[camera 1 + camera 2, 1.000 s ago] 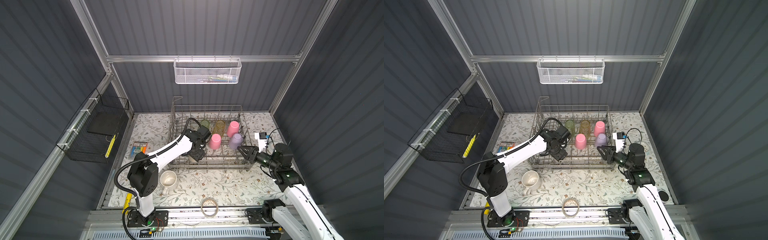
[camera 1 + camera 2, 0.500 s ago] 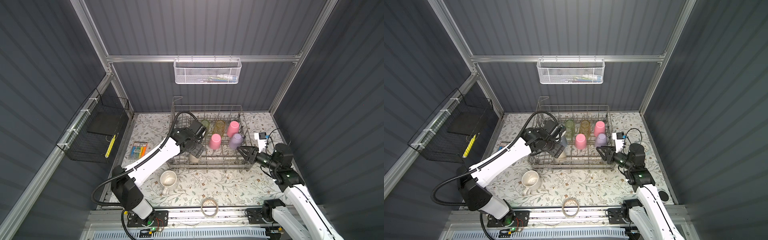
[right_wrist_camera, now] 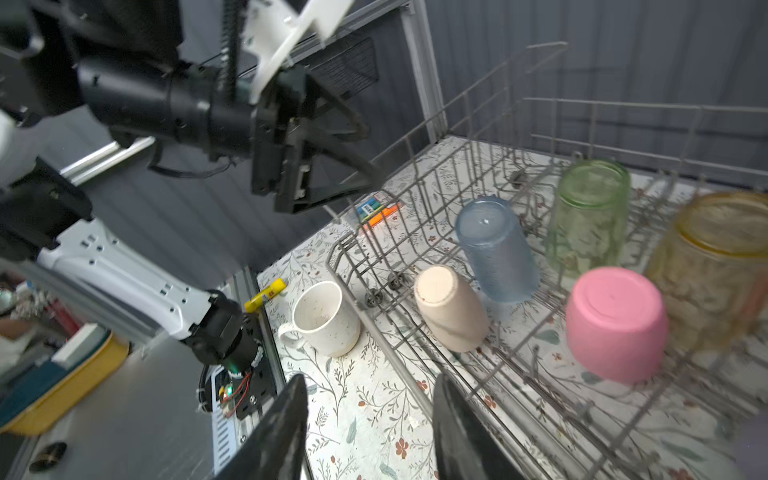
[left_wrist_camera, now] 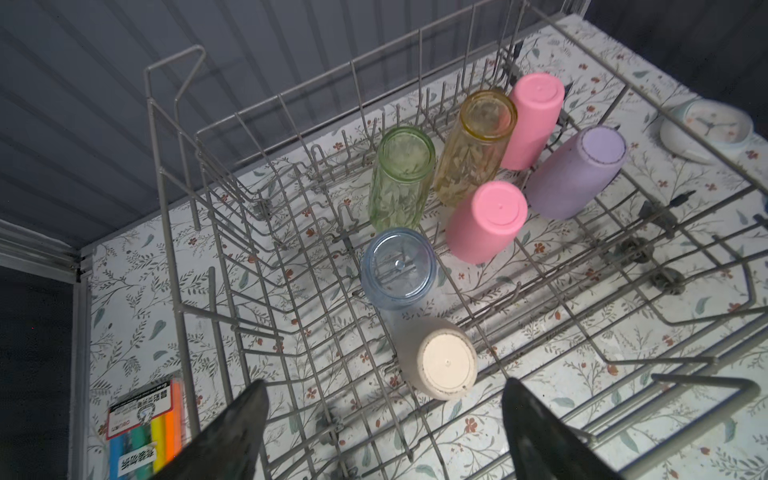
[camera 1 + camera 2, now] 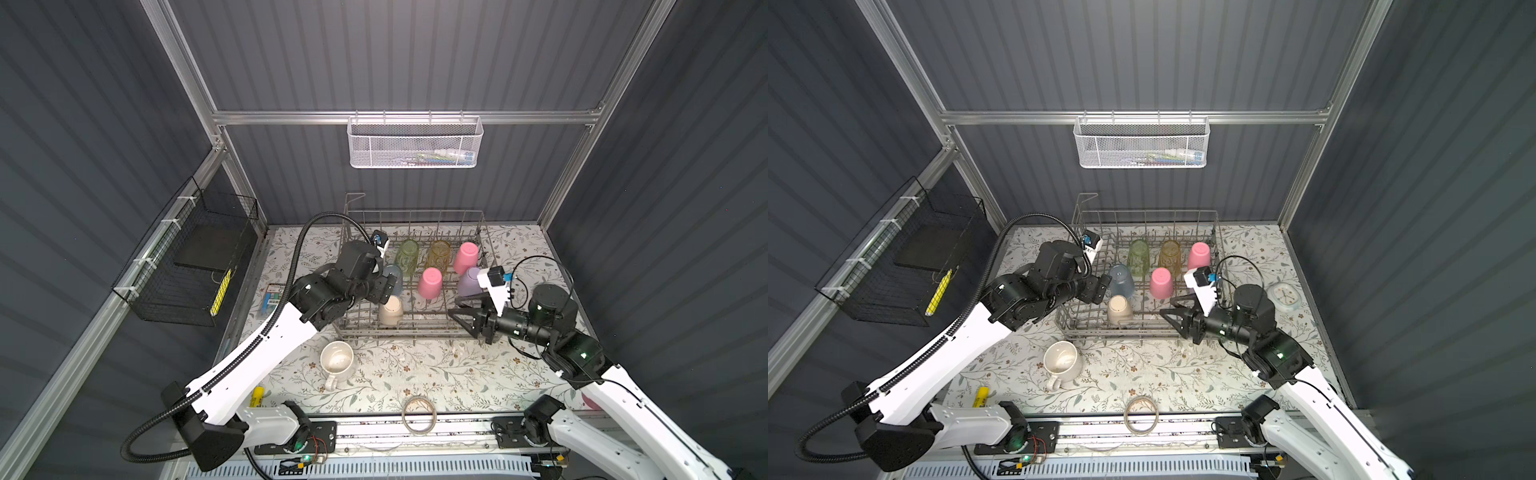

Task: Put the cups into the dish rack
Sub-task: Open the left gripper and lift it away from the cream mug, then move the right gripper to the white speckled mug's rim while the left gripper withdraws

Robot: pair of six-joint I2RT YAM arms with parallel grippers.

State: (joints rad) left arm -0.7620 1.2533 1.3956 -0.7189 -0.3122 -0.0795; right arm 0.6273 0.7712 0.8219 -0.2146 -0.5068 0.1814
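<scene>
Black and spread wide, your left end effector (image 4: 382, 386) hangs empty above the beige cup (image 4: 446, 361) in the dish rack (image 5: 409, 330). Your right end effector (image 3: 371, 380) is half-open, empty. Only the white mug (image 5: 336, 359) seems left, upright on the tabletop (image 5: 415, 374) beside the rack: reach there next.

A marker pack (image 4: 143, 432) is lying on the floral cloth (image 4: 124, 291) near the left gripper (image 4: 384, 390). A round clock (image 5: 1283, 297) is sitting behind the right gripper (image 5: 1168, 306), while a tape ring (image 5: 1141, 414) is lying well apart from both.

Dark ribbed walls (image 5: 395, 62), floral tabletop (image 5: 415, 374)
</scene>
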